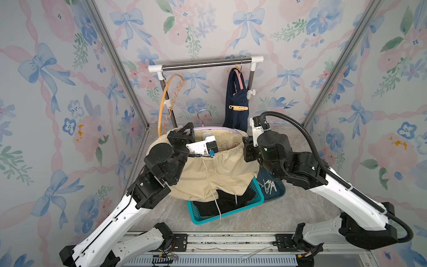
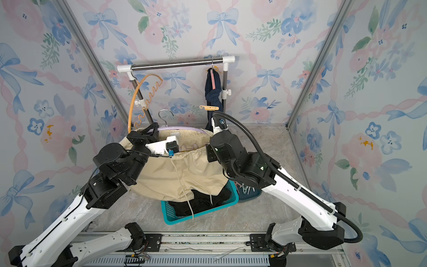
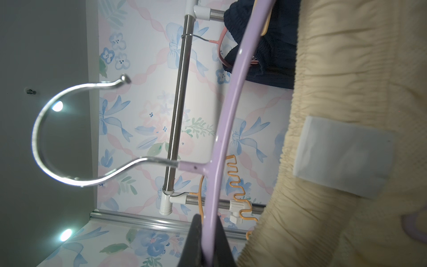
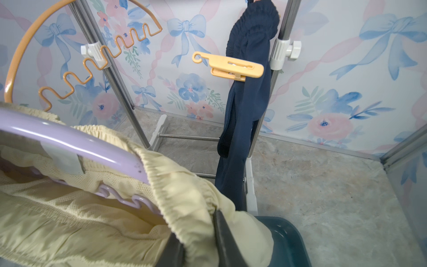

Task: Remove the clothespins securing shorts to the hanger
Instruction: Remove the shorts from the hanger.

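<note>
Left wrist view: left claw [image 3: 208, 233] clamped tight on the rod of the lavender hanger [image 3: 228, 104], one dark finger on each side. Cream shorts [image 3: 346, 69] hang on that hanger, just beside the claw. White label sits on their gathered waistband further along from the claw, about level with the hook [image 3: 57, 138].

Right wrist view: right claw [image 4: 196, 240] closed narrow on the elastic waistband of the cream shorts, near the hanger's end; fabric fills the gap between its fingers. Well beyond this claw, navy shorts [image 4: 245, 115] hang from the rail [image 1: 205, 63]. Light orange clothespin [image 4: 231, 67] is clipped to their edge and sticks out sideways.

In a top view: left arm's white camera mount sits between the two claws, nearer the left. Below the claws, on the counter [image 1: 300, 208], teal basket [image 1: 256, 191] holds black shorts [image 1: 231, 201]. Dark bin [image 1: 277, 196], touching it under the right arm, holds loose clothespins [image 1: 269, 186]. Orange hanger [image 1: 161, 104] hangs on the rail beyond the left claw.
</note>
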